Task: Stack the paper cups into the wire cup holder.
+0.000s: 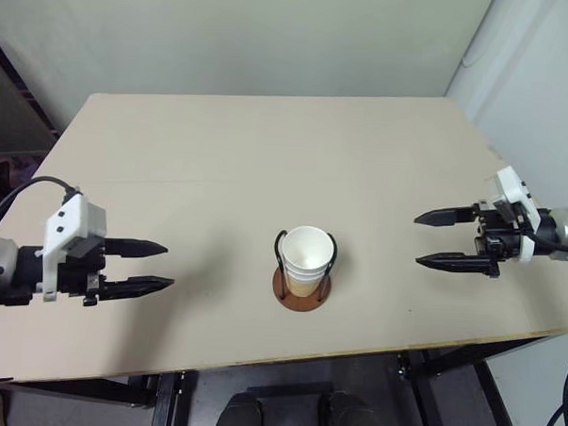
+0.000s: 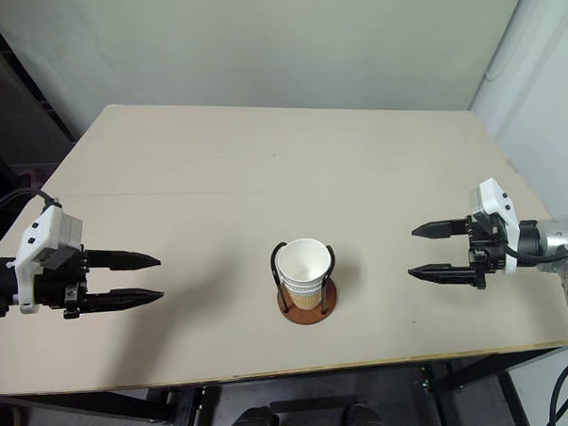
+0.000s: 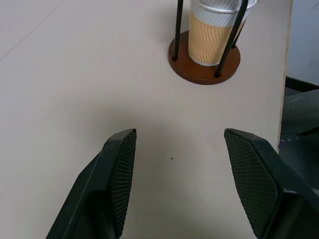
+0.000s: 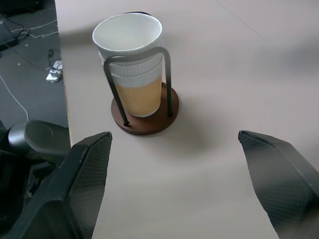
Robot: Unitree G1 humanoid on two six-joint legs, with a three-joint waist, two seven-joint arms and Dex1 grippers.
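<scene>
Nesting: paper cups [image 1: 305,259] sit stacked inside the wire cup holder [image 1: 300,289], table [image 1: 268,156] centre near its front edge.
Handling: light, thin-walled, easily crushed; pinch gently below the rim.
Left gripper [image 1: 150,267]: nine o'clock of the holder, fingers apart, empty.
Right gripper [image 1: 438,240]: three o'clock, fingers apart, empty.

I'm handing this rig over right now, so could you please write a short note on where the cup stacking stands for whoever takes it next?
Left gripper: open, empty, over the table to the left of the holder.
Right gripper: open, empty, to the right of the holder.
Paper cups: nested in one upright stack inside the wire cup holder, near the table's front edge, between the two grippers. Stepped rims show in the right wrist view, but the exact count is hard to tell.
Done: the stack sits in the holder; no loose cup lies on the table.
Left: seemingly nothing; confirm the cup count, then park both arms.
</scene>
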